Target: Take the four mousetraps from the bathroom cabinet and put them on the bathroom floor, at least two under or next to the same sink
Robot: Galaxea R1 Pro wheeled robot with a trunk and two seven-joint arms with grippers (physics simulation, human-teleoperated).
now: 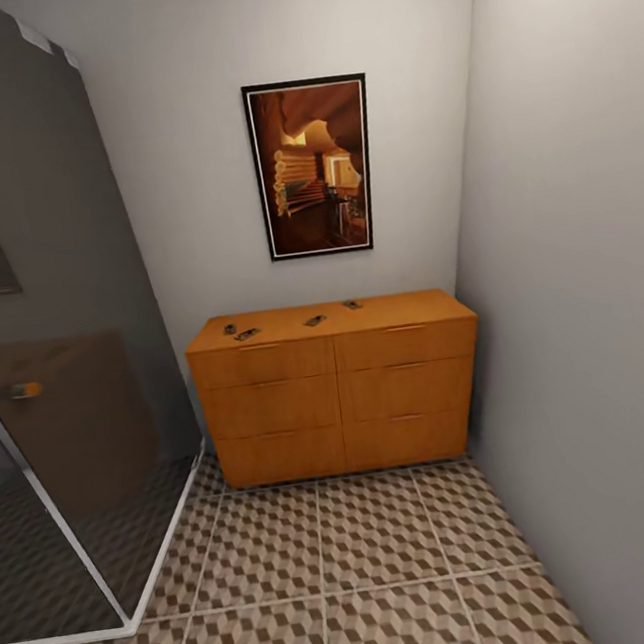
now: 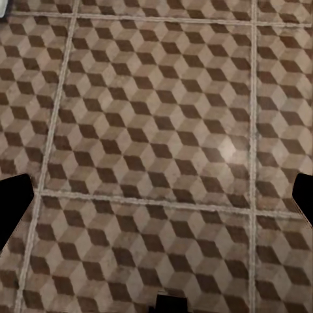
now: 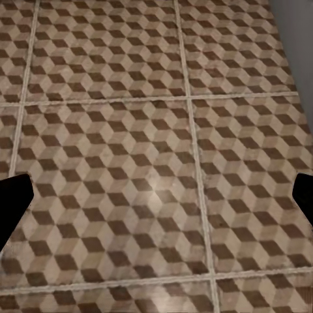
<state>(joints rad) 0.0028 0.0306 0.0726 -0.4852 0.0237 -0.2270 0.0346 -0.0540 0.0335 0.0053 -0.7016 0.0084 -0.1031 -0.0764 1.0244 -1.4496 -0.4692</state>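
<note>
Nearest you is the bathroom floor (image 1: pixel 326 604), its cube-patterned tiles running across the bottom of the head frame. In each wrist view the same tiling passes beneath the left gripper (image 2: pixel 156 195) and the right gripper (image 3: pixel 156 195), whose dark fingertips sit at opposite edges of the frame with nothing between them, so both pincers are spread wide and carrying nothing. At the left of the head frame a dark glass shower enclosure (image 1: pixel 59 395) stands on a pale base rail. Past the tiles, in the middle of the frame, stands the cabinet (image 1: pixel 338 391), an orange-brown dresser with two columns of closed drawers, set against the back wall and close to the grey wall on the right. The mousetraps (image 1: pixel 247 333) lie on its flat top: two close together toward the top's left end, one near the middle (image 1: pixel 315 320), and one further back just right of centre (image 1: pixel 352 304), all four apart from each other. Above hangs a framed picture (image 1: pixel 313 167). By my reading none of the task is done: all four traps are still to be picked up, no trap lies on the floor, and you have yet to close the gap to the dresser.
</note>
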